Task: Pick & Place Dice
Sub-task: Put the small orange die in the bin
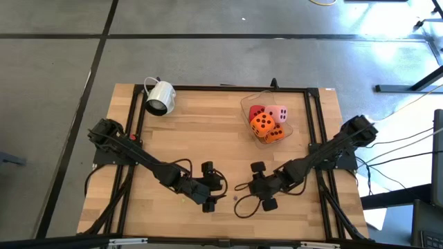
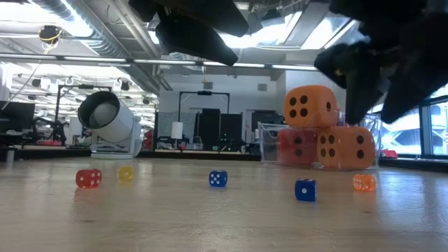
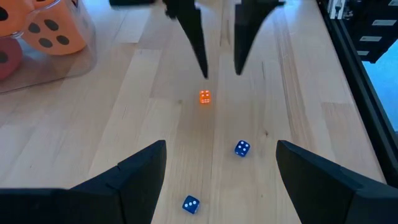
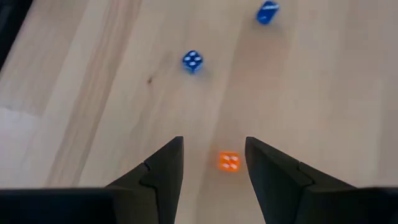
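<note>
The soft dice, a pink one (image 1: 278, 114), a red one (image 1: 256, 111) and two orange ones (image 1: 261, 123), are piled in a clear tub (image 1: 248, 104) at the back right. My right gripper (image 4: 214, 165) is open near the table's front middle. It points down, with a tiny orange die (image 4: 229, 161) lying on the wood between its fingertips, apart from both. My left gripper (image 3: 221, 168) faces it, open and with nothing between its fingers, above two tiny blue dice (image 3: 242, 147).
A white lamp stands tilted on its base at the back left. A tiny red die (image 2: 88, 178) and a yellow one (image 2: 125, 173) lie toward the left. A black frame (image 1: 315, 124) borders the table.
</note>
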You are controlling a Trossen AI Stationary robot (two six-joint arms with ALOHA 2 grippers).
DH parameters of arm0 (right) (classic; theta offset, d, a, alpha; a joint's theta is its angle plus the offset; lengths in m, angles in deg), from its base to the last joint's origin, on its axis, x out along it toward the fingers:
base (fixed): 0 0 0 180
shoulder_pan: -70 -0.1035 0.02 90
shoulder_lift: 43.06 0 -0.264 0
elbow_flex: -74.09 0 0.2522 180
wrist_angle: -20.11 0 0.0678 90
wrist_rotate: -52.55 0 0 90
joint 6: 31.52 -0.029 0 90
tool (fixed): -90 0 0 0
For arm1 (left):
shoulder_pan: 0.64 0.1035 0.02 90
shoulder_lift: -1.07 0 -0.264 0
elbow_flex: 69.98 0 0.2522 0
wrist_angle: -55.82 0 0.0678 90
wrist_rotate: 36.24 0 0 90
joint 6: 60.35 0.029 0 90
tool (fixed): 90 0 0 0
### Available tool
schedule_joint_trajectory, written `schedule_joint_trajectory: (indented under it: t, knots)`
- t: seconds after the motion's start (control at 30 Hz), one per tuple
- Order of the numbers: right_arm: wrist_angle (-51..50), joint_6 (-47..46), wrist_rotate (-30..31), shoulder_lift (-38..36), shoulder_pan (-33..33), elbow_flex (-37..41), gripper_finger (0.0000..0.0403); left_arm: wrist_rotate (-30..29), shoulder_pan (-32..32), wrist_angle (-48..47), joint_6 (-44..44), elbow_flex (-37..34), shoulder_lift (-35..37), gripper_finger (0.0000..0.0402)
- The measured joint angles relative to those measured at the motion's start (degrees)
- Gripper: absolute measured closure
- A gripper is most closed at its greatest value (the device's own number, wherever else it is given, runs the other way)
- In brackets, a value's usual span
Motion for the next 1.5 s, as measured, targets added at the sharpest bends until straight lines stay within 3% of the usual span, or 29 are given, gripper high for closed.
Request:
schedule_joint_trajectory:
  t: [0.43,1.5]
  knots:
    - [1.46,2.29,-5.29,1.93,4.38,0.12,0.023,0.03,0.0,-0.55,1.01,0.0,0.0,0.0107]
    - [15.59,1.81,-7.97,1.64,6.74,11.66,0.023,0.1,0.0,-0.93,1.92,0.0,0.0,0.0107]
